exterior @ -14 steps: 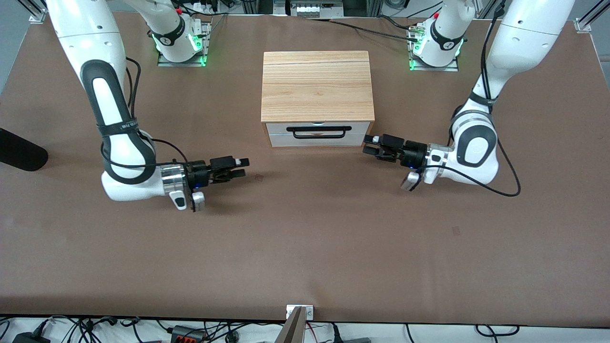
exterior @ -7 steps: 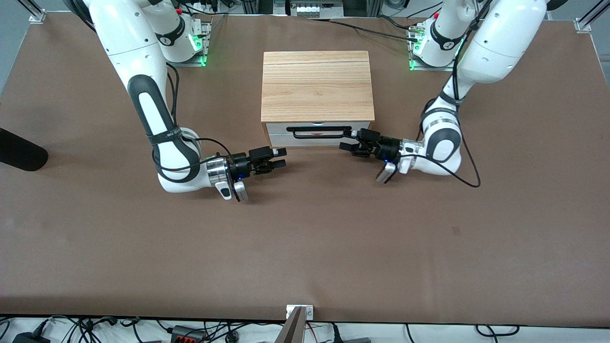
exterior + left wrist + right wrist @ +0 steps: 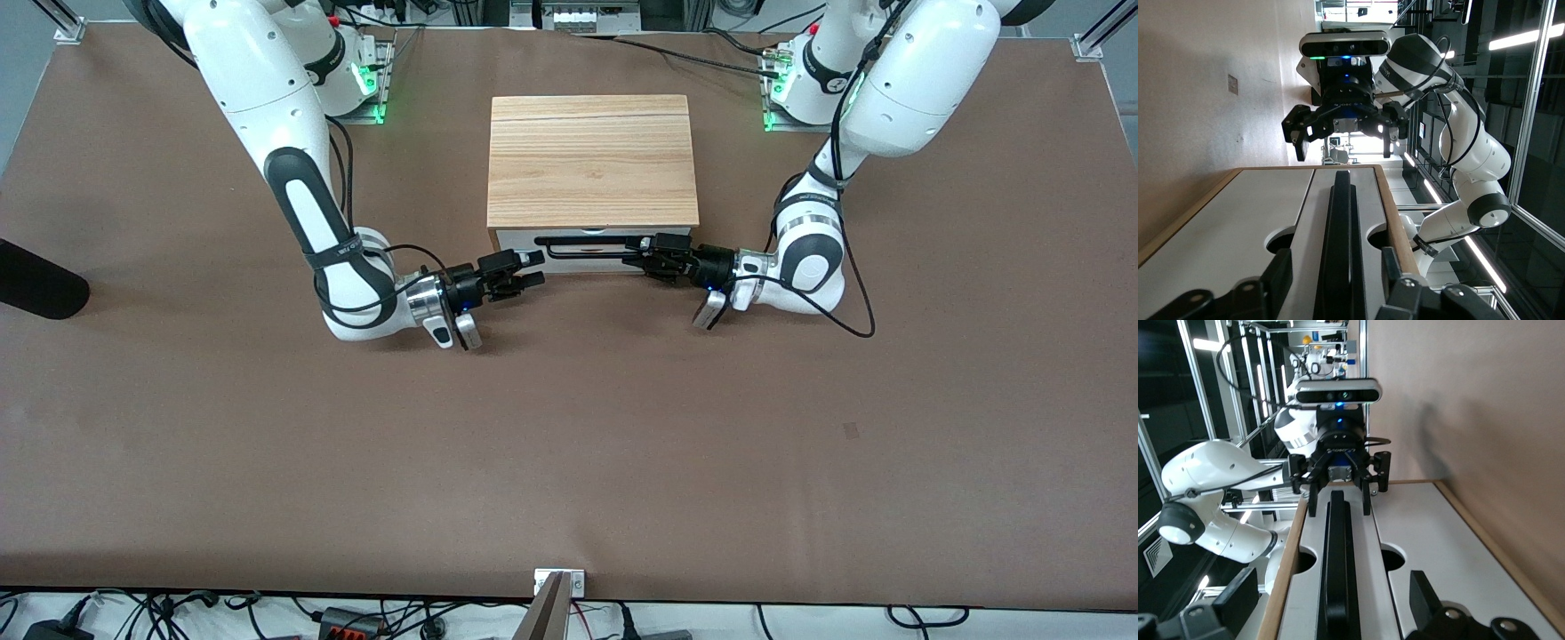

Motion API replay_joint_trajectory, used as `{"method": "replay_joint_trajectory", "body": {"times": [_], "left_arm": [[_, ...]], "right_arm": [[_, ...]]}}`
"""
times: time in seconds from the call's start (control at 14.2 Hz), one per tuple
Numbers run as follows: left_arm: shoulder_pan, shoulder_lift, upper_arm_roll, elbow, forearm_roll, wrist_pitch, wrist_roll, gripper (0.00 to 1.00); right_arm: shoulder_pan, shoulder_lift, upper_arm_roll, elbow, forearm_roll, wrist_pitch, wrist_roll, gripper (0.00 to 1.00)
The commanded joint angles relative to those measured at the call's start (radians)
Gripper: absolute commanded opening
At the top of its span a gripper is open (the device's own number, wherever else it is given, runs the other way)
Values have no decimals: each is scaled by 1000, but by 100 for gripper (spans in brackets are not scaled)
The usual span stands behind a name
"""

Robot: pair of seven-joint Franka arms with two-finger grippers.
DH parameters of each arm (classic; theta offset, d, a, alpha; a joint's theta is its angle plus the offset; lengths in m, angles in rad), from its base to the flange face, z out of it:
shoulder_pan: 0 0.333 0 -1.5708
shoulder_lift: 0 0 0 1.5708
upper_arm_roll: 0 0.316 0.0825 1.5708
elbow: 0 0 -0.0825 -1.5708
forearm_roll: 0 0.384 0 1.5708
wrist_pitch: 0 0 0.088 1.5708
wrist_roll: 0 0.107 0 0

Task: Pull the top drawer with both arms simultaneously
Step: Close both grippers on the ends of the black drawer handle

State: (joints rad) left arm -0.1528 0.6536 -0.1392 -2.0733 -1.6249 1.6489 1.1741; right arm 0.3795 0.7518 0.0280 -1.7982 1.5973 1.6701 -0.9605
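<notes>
We see the cabinet (image 3: 592, 160), with its light-wood top, standing between the two arm bases on the brown table (image 3: 569, 444); the top drawer (image 3: 593, 239) shows just under that top, facing the front camera, and looks shut. We judge it a stiff, light, shallow box that should slide straight if both ends are drawn evenly; uneven pull could rack it in its runners. The place to take hold is the black wire handle (image 3: 589, 246), rigid but thin and smooth, one gripper at each end.

The left gripper (image 3: 646, 252) sits at the handle's end toward the left arm's side; its wrist view shows the bar running between its parted fingers (image 3: 1281, 273), open wider than the bar and holding nothing yet. The right gripper (image 3: 532, 268) is at the handle's end toward the right arm's side; its fingers (image 3: 1241, 593) likewise straddle the bar with clearance, gripping nothing.
</notes>
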Motion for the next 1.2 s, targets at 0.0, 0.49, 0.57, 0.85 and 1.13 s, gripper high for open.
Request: {"method": "replay_joint_trajectory", "body": {"times": [0.0,0.49,0.57,0.85,1.13], "left_arm": [[15,-6,-5,-19,-21,-18,16,47],[38,-5,-3,-33,-18,-40,7,26],[36,-5,-3,-33,-18,-40,7,21],[38,-5,-3,-33,-18,-40,7,8],[38,-5,-3,-31,-18,-40,7,6]], "right_arm": [[6,-22,18,-39,41,0,-53,91],[29,-20,18,-55,44,-3,-112,60],[29,-22,20,-58,44,-7,-112,53],[29,-23,20,-70,44,-9,-124,27],[22,-22,18,-64,44,-9,-149,4]]}}
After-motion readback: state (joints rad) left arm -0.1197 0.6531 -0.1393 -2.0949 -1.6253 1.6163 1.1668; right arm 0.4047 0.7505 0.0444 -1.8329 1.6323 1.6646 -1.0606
